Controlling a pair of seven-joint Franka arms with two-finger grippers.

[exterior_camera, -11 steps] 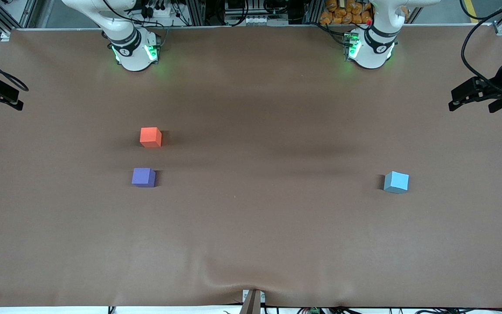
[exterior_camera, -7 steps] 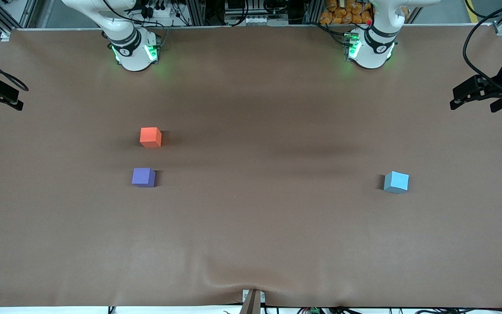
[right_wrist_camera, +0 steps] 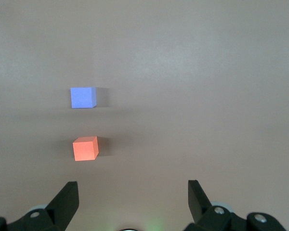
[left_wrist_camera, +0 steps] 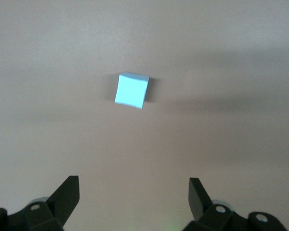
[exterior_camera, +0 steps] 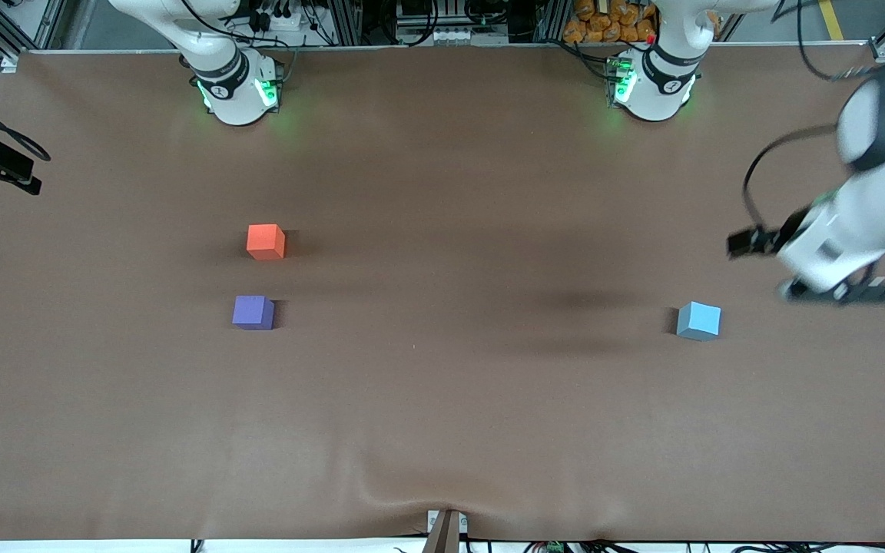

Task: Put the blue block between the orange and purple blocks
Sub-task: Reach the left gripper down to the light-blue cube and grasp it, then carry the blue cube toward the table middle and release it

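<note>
The blue block (exterior_camera: 698, 320) sits on the counter (exterior_camera: 442, 430) toward the left arm's end, about midway between the edge under the bases and the edge nearest the front camera. The orange block (exterior_camera: 266, 241) and purple block (exterior_camera: 253, 312) stand toward the right arm's end, a gap between them, purple nearer the front camera.

Handling, as a judgement: the blue block is a small matte cube, probably light and stiff, with flat faces that should not slip. It lies slightly turned against the counter edges (the end effector will need matching rotation). Take it on two facing side walls, low and centred.

The left end effector (left_wrist_camera: 134, 193) hangs over the counter near the blue block, on the side toward the left arm's counter edge, fingers spread wide and empty. The right end effector (right_wrist_camera: 132, 195), also spread and empty, waits high over the counter at the right arm's end.

Against the earlier frames: the left arm has swung in from the counter's edge toward the blue block. No block has shifted; the right arm is unmoved.
</note>
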